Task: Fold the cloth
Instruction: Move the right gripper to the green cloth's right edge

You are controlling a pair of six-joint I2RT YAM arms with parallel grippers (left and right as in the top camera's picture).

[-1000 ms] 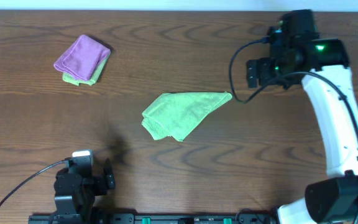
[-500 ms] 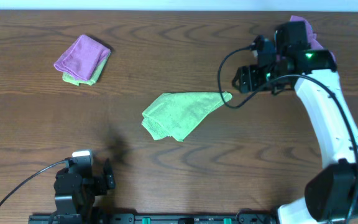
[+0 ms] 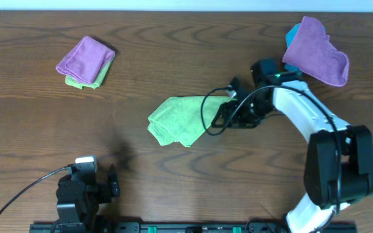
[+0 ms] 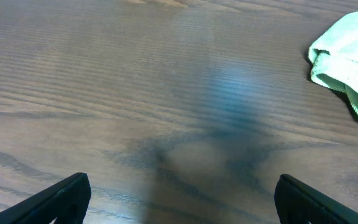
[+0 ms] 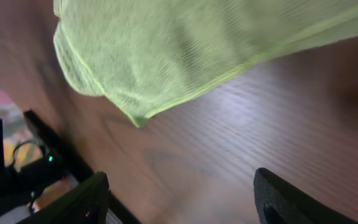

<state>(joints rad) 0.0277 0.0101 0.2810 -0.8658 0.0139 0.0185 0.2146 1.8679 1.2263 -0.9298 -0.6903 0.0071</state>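
Robotics lab bench

A plain wood-grain desk (image 3: 173,52) carries two mounted robot arms, a white arm (image 3: 306,116) on the right and a black arm (image 3: 76,197) at the near left. Loose black cables (image 3: 19,186) trail over it, and a black mounting rail (image 3: 173,228) runs along the near edge. The things laid out are cloths: a lime-green cloth (image 3: 186,120), a purple cloth (image 3: 316,52) and a folded purple-on-green pair (image 3: 86,61).

Left gripper (image 4: 182,199): fingertips at the bottom corners, spread wide, nothing between them. Wooden table (image 4: 104,74) fills the frame. Lime-green cloth (image 4: 347,62) lies bunched at the upper right edge, well apart from the gripper.
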